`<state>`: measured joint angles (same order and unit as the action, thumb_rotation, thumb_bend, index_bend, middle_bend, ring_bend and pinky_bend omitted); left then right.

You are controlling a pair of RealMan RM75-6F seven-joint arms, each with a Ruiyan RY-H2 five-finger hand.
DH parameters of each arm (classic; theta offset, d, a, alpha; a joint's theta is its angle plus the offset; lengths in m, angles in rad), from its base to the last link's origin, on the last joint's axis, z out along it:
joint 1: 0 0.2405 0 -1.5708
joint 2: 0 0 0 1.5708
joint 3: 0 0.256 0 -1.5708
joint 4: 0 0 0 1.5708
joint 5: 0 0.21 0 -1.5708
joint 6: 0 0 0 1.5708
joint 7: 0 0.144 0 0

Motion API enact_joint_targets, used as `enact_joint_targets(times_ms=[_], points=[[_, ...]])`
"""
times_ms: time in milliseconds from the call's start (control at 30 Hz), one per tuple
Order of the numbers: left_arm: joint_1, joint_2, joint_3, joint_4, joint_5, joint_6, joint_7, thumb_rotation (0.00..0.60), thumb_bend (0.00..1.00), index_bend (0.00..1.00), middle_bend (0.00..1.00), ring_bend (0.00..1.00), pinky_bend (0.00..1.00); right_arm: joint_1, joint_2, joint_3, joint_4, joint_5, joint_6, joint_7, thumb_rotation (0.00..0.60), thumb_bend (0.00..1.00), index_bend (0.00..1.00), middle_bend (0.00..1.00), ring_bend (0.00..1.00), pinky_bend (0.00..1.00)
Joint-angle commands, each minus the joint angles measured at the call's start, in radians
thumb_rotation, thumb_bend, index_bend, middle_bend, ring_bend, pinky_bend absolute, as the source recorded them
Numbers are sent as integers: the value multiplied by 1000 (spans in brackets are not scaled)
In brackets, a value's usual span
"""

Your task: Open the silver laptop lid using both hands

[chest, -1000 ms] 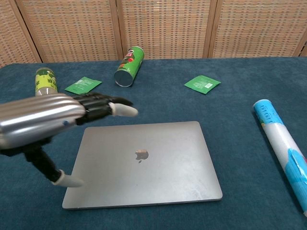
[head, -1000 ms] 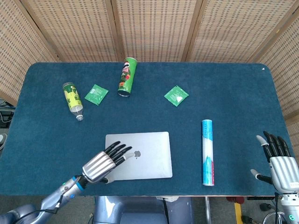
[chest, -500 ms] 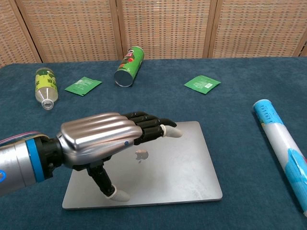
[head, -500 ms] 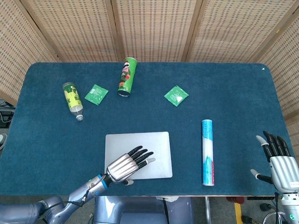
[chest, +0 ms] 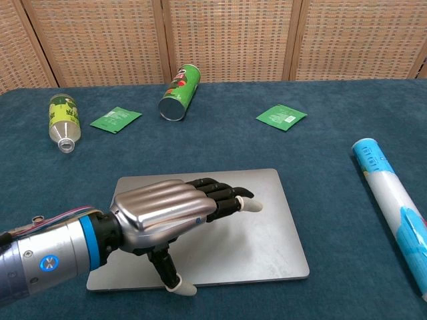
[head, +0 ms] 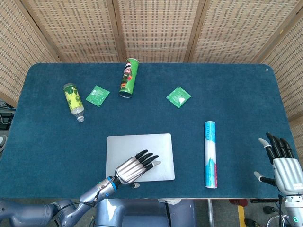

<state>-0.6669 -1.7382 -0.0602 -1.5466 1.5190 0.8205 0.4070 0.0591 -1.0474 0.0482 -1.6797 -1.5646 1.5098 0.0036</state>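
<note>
**Left hand poised at the lid's near edge**

The silver laptop [chest: 267, 227] lies closed near the worktop's [head: 236, 94] front edge. The left hand [chest: 170, 217] spreads empty above it, thumb at the near edge, probably seeking the lid's lip. The right hand [head: 283, 165] waits open, far right.

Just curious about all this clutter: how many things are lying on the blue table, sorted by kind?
Laptop: 1
Green chip can: 1
Blue-white tube: 1
Bottle: 1
Green packets: 2
Total: 6
</note>
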Motion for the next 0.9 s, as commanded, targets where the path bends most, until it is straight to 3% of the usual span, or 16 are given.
enact_joint_targets(times_ms=[33,700,900], points=[[-11,-15,-1,13,-20,-6,24,600,0,0,0,0,0,0,0,0,0,1,0,1,600,0,142,0,0,0],[-42,-69,10,63,-110,9,94,600,4,0,0,0,0,2,5,0,6,0,0,24,600,0,154,0,0,0],[-47,-62,16,54,-124,17,96,600,229,0,0,0,0,4,6,-1,5,3,-4,27,600,0,155,0,0,0]])
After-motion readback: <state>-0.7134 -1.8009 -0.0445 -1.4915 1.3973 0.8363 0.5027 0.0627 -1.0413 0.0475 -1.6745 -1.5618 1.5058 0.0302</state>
